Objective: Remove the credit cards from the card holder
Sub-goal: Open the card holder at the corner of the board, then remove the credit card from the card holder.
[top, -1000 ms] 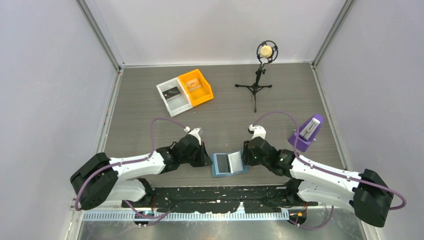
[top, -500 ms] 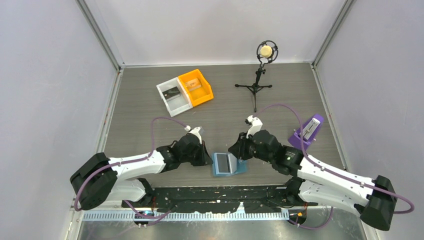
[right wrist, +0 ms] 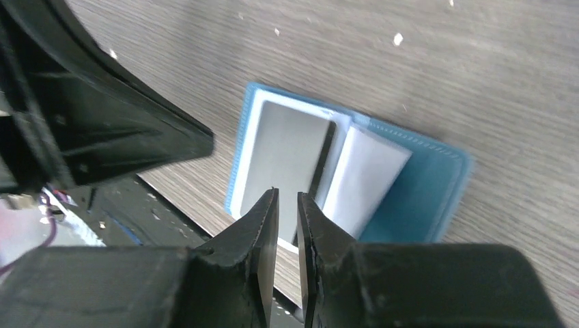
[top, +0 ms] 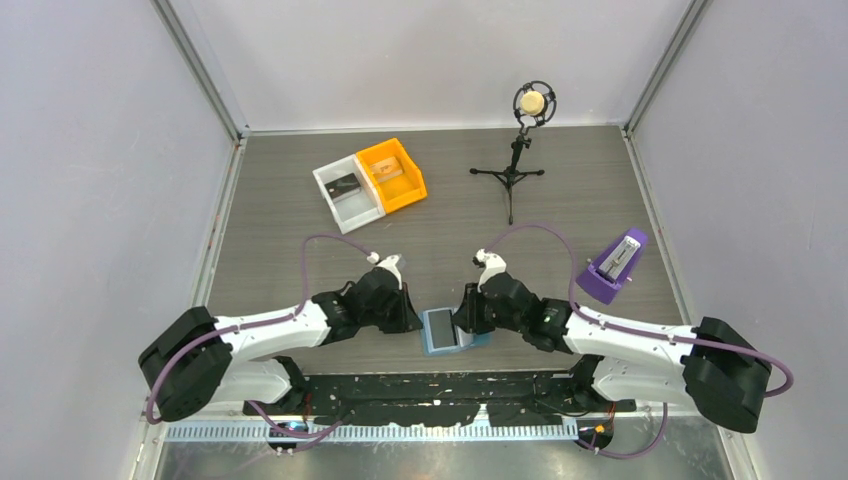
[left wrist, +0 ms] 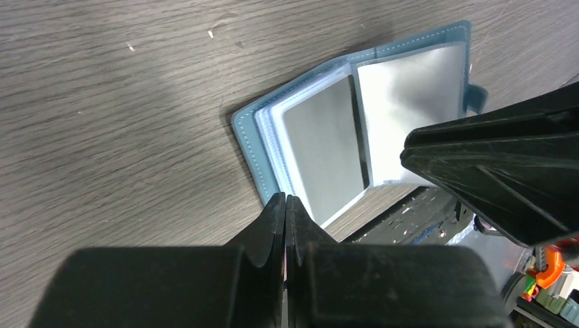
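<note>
Left claw (left wrist: 285, 199) is held shut beside the card holder (left wrist: 321, 147) at the table's (top: 290, 225) near edge; right claw (right wrist: 287, 194) is held narrowly apart.

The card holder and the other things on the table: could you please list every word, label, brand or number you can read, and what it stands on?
None: no text is legible in any view.
On the card holder, the sleeves show only grey glare.
In the white bin and orange bin, the contents are too small to read.
On the purple stand, no marking shows.
</note>
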`<move>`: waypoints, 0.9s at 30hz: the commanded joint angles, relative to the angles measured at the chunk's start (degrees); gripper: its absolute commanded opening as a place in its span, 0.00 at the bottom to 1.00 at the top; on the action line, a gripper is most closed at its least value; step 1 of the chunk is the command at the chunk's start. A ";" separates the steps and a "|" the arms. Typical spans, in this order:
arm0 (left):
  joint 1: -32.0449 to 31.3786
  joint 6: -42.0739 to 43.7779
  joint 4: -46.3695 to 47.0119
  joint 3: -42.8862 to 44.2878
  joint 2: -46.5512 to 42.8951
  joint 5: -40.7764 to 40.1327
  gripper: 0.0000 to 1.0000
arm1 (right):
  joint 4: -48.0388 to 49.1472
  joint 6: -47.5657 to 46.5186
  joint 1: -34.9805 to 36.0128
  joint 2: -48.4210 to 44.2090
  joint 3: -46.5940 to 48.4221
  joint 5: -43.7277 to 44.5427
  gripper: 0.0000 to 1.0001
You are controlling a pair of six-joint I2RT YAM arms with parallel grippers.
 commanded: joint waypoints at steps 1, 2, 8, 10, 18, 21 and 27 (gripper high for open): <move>-0.27 0.81 -2.47 1.74 -1.89 -2.64 0.02 | 6.71 0.49 -0.59 -0.08 -4.82 -1.02 0.24; -0.27 0.56 -3.10 1.99 -2.12 -2.88 0.06 | 7.28 0.40 -0.67 -0.17 -5.46 -1.36 0.24; -1.02 0.37 -3.94 4.13 -4.07 -2.68 0.18 | 9.11 -0.44 -1.07 -2.39 -8.45 -3.75 0.23; -1.59 0.89 -2.34 5.00 -3.80 -1.48 0.19 | 9.86 -0.56 -1.48 -3.26 -9.46 -4.24 0.23; -2.20 0.43 7.27 4.88 3.23 3.01 0.16 | 14.25 -0.14 -3.70 -3.97 -11.43 -8.20 0.23; -2.20 0.17 8.62 4.15 5.15 2.85 0.14 | 15.72 0.19 -5.49 -3.79 -12.17 -10.40 0.23; -2.20 0.25 10.02 3.09 7.75 2.85 0.12 | 16.68 -0.24 -7.69 -2.50 -12.26 -13.72 0.22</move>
